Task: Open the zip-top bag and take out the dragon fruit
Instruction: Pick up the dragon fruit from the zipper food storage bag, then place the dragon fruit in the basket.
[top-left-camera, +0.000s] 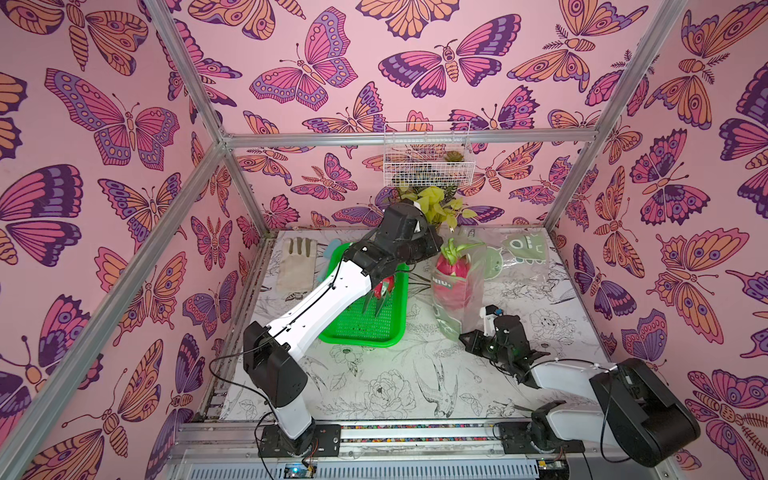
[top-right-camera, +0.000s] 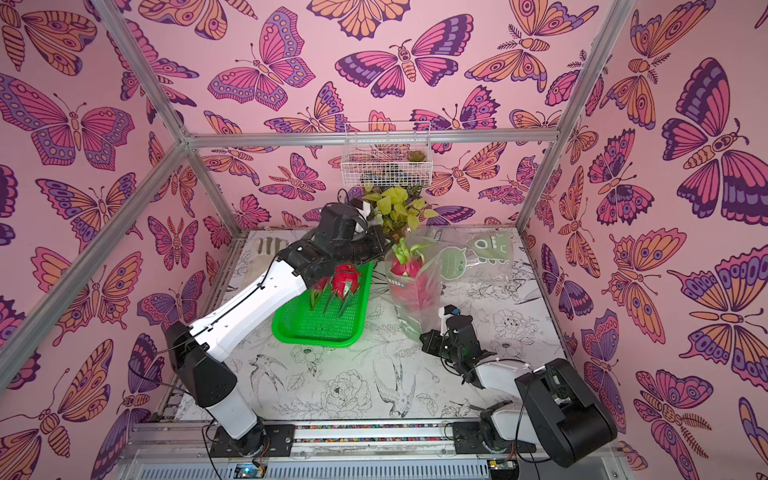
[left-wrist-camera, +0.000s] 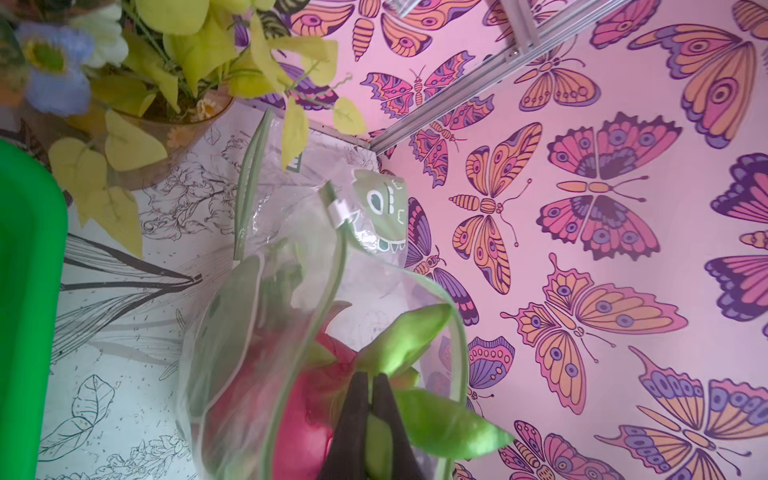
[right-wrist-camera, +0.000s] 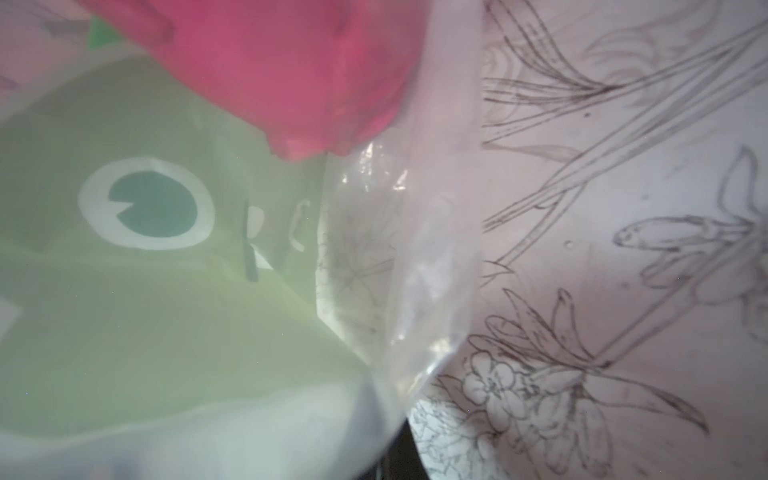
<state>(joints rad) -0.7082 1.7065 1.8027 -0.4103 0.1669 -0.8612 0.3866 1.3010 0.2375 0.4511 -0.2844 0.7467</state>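
1. The zip-top bag (top-left-camera: 454, 320) is thin clear film, crinkled and shiny, with a pale green print and a green zip rim. It stands upright on the table (top-left-camera: 374, 386) with its mouth gaping at the top.
2. One dragon fruit (top-left-camera: 451, 270) sits inside it, a smooth magenta oval. Its green-tipped scales poke out of the mouth.
3. The left gripper (left-wrist-camera: 370, 379) is shut above those leafy scales, its dark fingers holding nothing.
4. The right gripper (top-left-camera: 468, 337) sits low at the bag's near bottom corner, clamped tight. The film runs straight into it, so it looks to be pinching the bag there.
5. A glossier red dragon fruit (top-right-camera: 345, 279) and a magenta fruit (top-right-camera: 320, 285) lie in the green tray (top-left-camera: 365, 332), a perforated plastic dish just beside the bag. The left arm crosses above and hides part of them.
6. Behind the bag are a potted plant (top-left-camera: 436, 201) with soft yellow-green leaves and a white wire basket (top-left-camera: 424, 174) on the wall.
7. A beige glove (top-left-camera: 297, 266) lies flat by the tray.
8. The table cover is white, with line-drawn flowers and birds.
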